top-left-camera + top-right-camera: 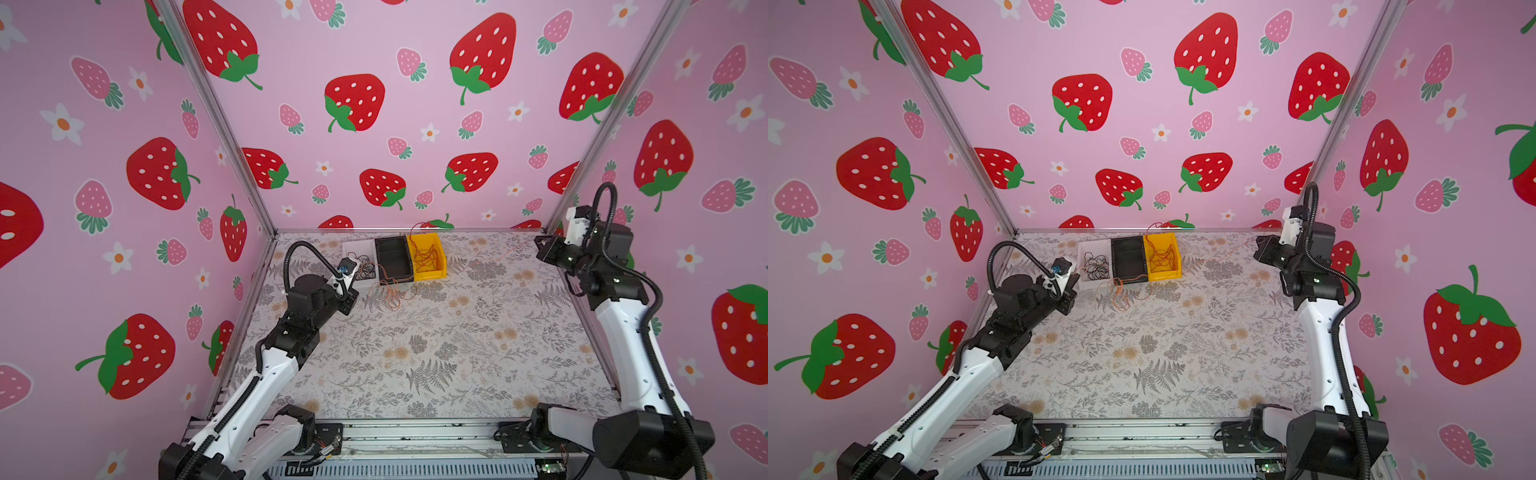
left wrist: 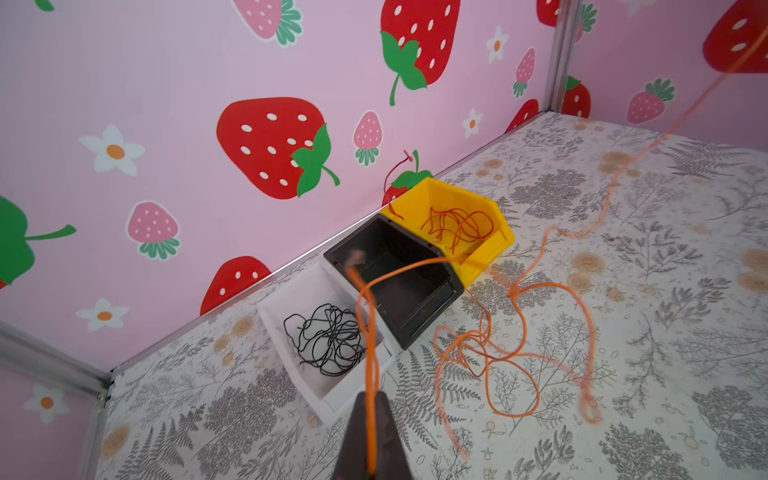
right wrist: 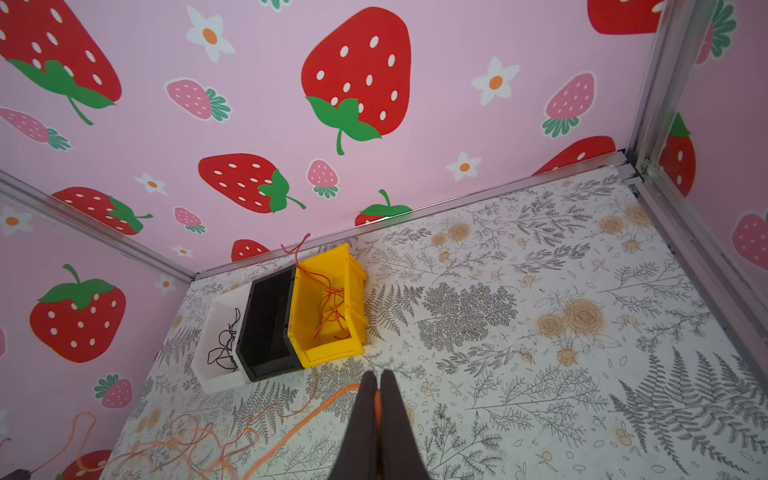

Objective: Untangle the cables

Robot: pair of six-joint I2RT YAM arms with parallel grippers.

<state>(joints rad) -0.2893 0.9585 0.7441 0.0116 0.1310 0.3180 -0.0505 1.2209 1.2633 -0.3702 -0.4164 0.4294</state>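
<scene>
My left gripper (image 2: pixel 371 397) is shut on an orange cable (image 2: pixel 515 357), which rises from its tips and loops in a loose tangle on the table in front of the bins. One strand of that cable (image 1: pixel 498 255) runs across to my right gripper (image 3: pixel 378 388), which is shut on it near the back right (image 1: pixel 539 242). In a top view the left gripper (image 1: pixel 1074 280) sits just left of the white bin. Black cables (image 2: pixel 328 340) lie bundled in the white bin (image 2: pixel 324 399). Red cables (image 2: pixel 461 226) lie in the yellow bin (image 2: pixel 490 253), with one end hanging over its back rim.
A black bin (image 1: pixel 392 257) with nothing in it stands between the white bin and the yellow bin (image 1: pixel 436 272), all in a row against the back wall. Strawberry-print walls close the table on three sides. The floral table surface (image 1: pixel 436 353) stretches toward the front.
</scene>
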